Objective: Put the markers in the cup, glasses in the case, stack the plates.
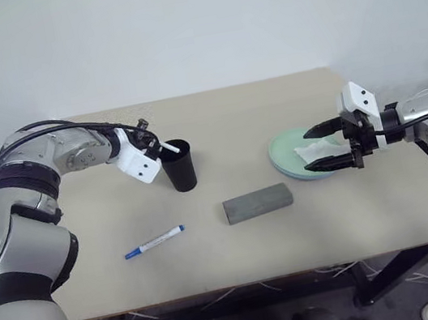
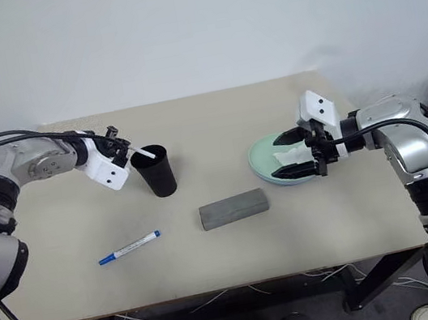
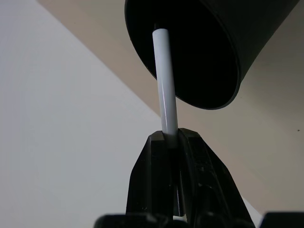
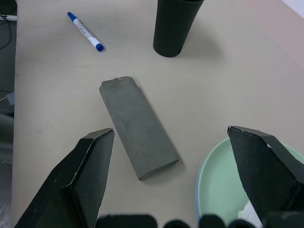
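Short white marker (image 3: pixel 165 85) tilted into black cup (image 1: pixel 179 166) — blue-capped marker (image 1: pixel 155 242) flat.

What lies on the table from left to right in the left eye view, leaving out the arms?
Blue-capped marker → black cup → grey case → pale green plate, with white tissue lying on it.
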You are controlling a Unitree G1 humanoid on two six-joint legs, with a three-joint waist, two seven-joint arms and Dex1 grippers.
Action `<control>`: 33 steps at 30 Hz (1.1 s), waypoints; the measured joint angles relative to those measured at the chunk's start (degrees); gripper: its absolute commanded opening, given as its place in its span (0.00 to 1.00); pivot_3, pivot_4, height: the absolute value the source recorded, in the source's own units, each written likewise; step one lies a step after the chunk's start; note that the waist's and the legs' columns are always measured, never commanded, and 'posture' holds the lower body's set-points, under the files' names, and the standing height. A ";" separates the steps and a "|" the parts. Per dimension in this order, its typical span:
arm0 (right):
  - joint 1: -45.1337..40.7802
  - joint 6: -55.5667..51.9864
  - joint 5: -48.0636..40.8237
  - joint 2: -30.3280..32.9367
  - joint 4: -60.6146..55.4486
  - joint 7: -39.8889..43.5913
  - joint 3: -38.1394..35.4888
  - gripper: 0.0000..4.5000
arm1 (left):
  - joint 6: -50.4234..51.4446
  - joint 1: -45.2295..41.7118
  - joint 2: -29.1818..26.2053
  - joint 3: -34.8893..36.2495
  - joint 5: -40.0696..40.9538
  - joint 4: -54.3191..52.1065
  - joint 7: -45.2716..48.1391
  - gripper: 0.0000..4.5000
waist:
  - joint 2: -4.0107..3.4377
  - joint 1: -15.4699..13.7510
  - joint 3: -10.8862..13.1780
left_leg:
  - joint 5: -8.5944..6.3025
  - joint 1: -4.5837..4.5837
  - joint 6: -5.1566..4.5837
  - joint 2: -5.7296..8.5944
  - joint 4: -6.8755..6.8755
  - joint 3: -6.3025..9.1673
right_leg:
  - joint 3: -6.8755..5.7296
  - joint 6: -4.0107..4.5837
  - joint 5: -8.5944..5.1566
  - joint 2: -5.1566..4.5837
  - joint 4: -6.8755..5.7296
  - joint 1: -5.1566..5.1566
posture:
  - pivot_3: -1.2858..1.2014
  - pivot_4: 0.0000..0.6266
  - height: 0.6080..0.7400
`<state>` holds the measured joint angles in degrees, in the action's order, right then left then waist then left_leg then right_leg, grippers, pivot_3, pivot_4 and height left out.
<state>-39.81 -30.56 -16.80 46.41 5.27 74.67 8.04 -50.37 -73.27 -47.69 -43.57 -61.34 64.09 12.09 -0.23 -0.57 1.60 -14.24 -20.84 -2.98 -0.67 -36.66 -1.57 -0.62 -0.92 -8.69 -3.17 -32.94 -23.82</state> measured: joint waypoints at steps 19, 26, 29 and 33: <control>-0.15 -2.53 -1.14 -0.29 -0.59 -2.15 0.00 0.92 | 1.47 -1.78 2.39 -3.07 -4.99 2.60 -5.93 0.61 | 0.01 0.00 -0.01 | 0.00 -0.03 0.00 0.01 -0.05 0.00 | 0.00 -0.02 0.01 0.00 -0.01 0.01 | 0.52 0.00 0.93; -0.15 -2.72 -1.20 -0.28 -1.13 -2.19 0.00 0.92 | 2.04 -1.79 2.63 -2.97 -4.53 3.28 -6.24 0.83 | 0.01 -0.01 -0.01 | 0.00 -0.03 0.00 0.01 -0.06 0.00 | 0.00 -0.02 0.01 0.01 -0.02 0.01 | 0.52 0.00 0.93; -0.15 -2.72 -1.20 -0.28 -1.14 -2.16 0.00 0.92 | 1.72 -1.84 2.62 -2.11 -2.34 3.66 -3.91 0.83 | 0.01 -0.01 -0.01 | 0.00 -0.04 0.00 0.01 -0.09 0.00 | 0.00 -0.02 0.01 0.00 -0.01 0.01 | 0.52 0.00 0.93; -0.17 -2.71 -1.19 -0.28 -1.13 -2.11 0.00 0.92 | -0.11 -1.86 2.62 2.35 5.25 3.95 5.65 0.83 | 0.01 0.00 -0.01 | 0.00 -0.08 0.00 0.00 -0.11 -0.03 | 0.00 -0.01 0.01 0.00 -0.03 -0.03 | 0.52 0.00 0.93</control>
<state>-39.98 -33.27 -17.99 46.13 4.14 72.56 8.04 -50.47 -75.13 -45.07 -41.22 -56.09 68.04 17.74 -0.22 -0.57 1.59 -14.24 -20.91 -2.98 -0.66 -36.77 -1.60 -0.62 -0.92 -8.68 -3.17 -32.97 -23.85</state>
